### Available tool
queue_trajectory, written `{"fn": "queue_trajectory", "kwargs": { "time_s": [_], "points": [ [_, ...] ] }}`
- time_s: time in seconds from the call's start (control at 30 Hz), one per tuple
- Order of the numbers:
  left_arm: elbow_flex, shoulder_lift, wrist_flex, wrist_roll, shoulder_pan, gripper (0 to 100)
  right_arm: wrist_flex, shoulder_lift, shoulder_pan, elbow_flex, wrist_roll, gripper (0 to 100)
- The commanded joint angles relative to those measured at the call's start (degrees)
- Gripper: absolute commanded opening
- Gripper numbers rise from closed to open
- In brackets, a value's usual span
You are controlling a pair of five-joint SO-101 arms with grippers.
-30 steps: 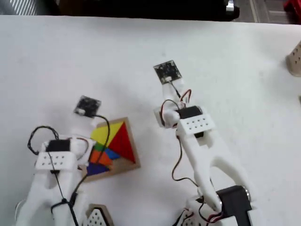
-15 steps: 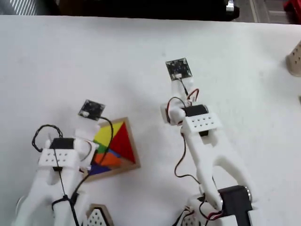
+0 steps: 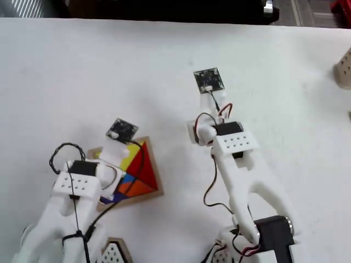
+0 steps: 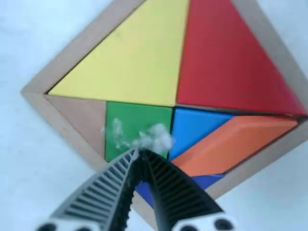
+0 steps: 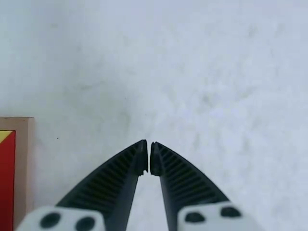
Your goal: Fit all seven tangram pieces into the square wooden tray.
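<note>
One table (image 3: 164, 55). One tray (image 4: 72, 57), at the table's 7 o'clock. Six pieces counted in the tray: one yellow piece (image 4: 130, 57), one red piece (image 4: 226, 57), one green piece (image 4: 137, 125), one light blue piece (image 4: 192, 132), one orange piece (image 4: 231, 144), one dark blue piece (image 4: 204, 180), partly hidden. One bare slot (image 4: 79, 118), triangular. Two arms: left arm (image 3: 66, 213), right arm (image 3: 241, 175). Two grippers: left gripper (image 4: 141, 153), right gripper (image 5: 148, 156), two fingers each. One tan object (image 3: 344, 68) at the table's 2 o'clock edge.
</note>
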Motion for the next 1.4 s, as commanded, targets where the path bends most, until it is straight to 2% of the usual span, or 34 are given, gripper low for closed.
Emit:
{"fn": "queue_trajectory", "kwargs": {
  "time_s": [0.0, 0.17, 0.27, 0.37, 0.7, 0.77, 0.9, 0.97, 1.17, 1.37],
  "points": [
    [0.70, -5.23, 0.35, 0.53, 0.84, 2, -0.48, -0.75, 0.48, -2.73, -0.62, 2.4],
    [5.45, -16.84, 1.49, 0.35, 1.80, 2, -0.48, -0.75, 0.57, -2.73, -0.62, 2.4],
    [9.14, -21.93, 2.81, -1.67, 6.73, 2, -0.48, -0.75, 0.57, -2.73, -0.62, 2.4],
    [10.37, -22.81, 4.13, -4.66, 9.89, 2, -0.48, -0.75, 0.57, -2.73, -0.62, 2.4],
    [10.11, -23.16, 3.52, -4.48, 9.63, 2, -0.48, -0.75, 0.66, -2.73, -0.62, 2.4],
    [10.11, -23.25, 1.32, -3.78, 7.78, 2, -0.48, -0.75, 0.66, -2.73, -0.62, 2.4],
    [8.26, -23.25, -4.84, 4.22, -2.42, 2, -0.31, -1.45, 0.92, -2.73, -0.53, 2.0],
    [7.91, -23.25, -6.59, 5.63, -6.20, 2, 1.10, -2.07, 1.54, -2.73, -0.53, 2.0],
    [7.91, -23.25, -6.95, 5.54, -7.34, 2, 3.38, -8.13, 2.51, 1.05, -0.79, 1.9],
    [9.76, -26.86, -7.12, 5.45, -7.34, 2, -2.42, -20.35, 8.84, 12.84, -0.62, 1.7]
  ]
}}
